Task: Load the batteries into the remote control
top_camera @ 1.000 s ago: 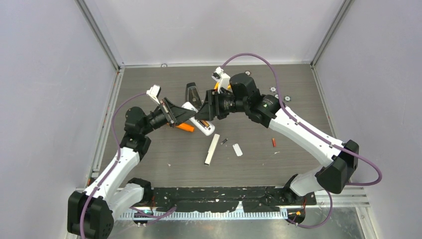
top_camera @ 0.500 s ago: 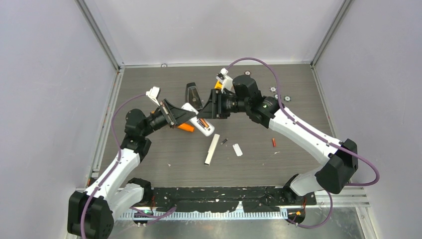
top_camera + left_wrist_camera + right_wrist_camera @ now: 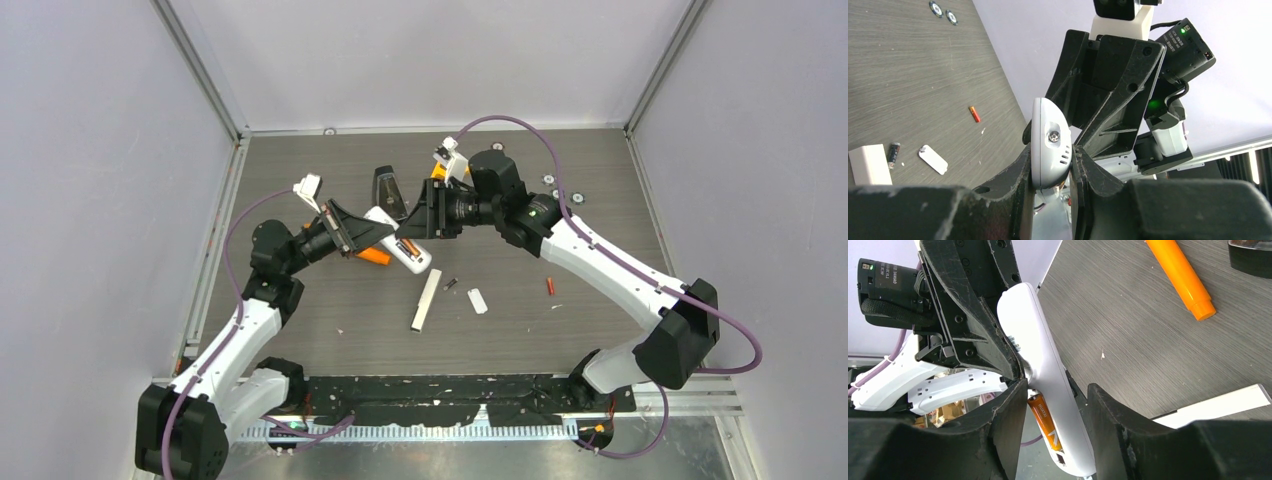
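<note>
We find the left pincer (image 3: 1051,150) clamped on the white remote (image 3: 1048,145), which is held above the desk (image 3: 600,180). The right pincer (image 3: 1057,387) straddles the remote, jaws slack. The orange battery (image 3: 1045,425) sits in its bay. The grey battery (image 3: 451,284) and red battery (image 3: 550,286) lie loose on the desk. We judge them light, hard and prone to roll, best gripped mid-barrel.

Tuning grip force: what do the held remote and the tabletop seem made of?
Remote: smooth white moulded plastic, probably, faintly glossy, with a recessed screw. Tabletop: likely matte grey wood-grain laminate, judging by its fine printed-looking streaks.
</note>
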{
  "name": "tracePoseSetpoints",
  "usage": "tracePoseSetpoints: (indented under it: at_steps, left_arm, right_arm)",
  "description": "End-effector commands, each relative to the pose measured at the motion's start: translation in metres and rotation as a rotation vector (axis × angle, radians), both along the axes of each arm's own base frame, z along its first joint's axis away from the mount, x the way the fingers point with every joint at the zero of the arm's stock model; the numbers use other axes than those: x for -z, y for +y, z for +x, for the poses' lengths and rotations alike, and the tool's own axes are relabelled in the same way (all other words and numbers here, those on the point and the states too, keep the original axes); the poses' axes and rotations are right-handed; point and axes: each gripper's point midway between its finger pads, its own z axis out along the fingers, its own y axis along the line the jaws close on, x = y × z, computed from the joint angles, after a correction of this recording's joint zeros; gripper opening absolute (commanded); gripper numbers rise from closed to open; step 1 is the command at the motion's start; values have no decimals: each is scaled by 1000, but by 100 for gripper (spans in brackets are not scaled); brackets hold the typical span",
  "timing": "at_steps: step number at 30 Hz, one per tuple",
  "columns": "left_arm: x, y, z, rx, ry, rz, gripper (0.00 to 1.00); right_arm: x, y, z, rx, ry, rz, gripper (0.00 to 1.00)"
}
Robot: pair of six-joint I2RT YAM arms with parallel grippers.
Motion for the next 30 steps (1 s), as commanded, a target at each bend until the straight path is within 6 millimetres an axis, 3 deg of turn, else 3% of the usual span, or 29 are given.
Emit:
tracePoseSetpoints:
  at_steps: [1, 9, 13, 30]
  left_arm:
    - [-27, 1, -1, 3, -65, -52, 0]
    - [-14, -2, 1, 27, 23, -52, 0]
    - [-13, -2, 1, 28, 27, -50, 0]
    - [-17, -1, -2, 18, -88, -26, 0]
  right_arm:
    - [-14, 0, -2, -38, -75, 35, 55]
    - [-31, 0, 0, -30, -141, 84, 72]
    - [-31, 0, 0, -21, -132, 89, 76]
    - [-23, -6, 9, 26, -15, 151, 67]
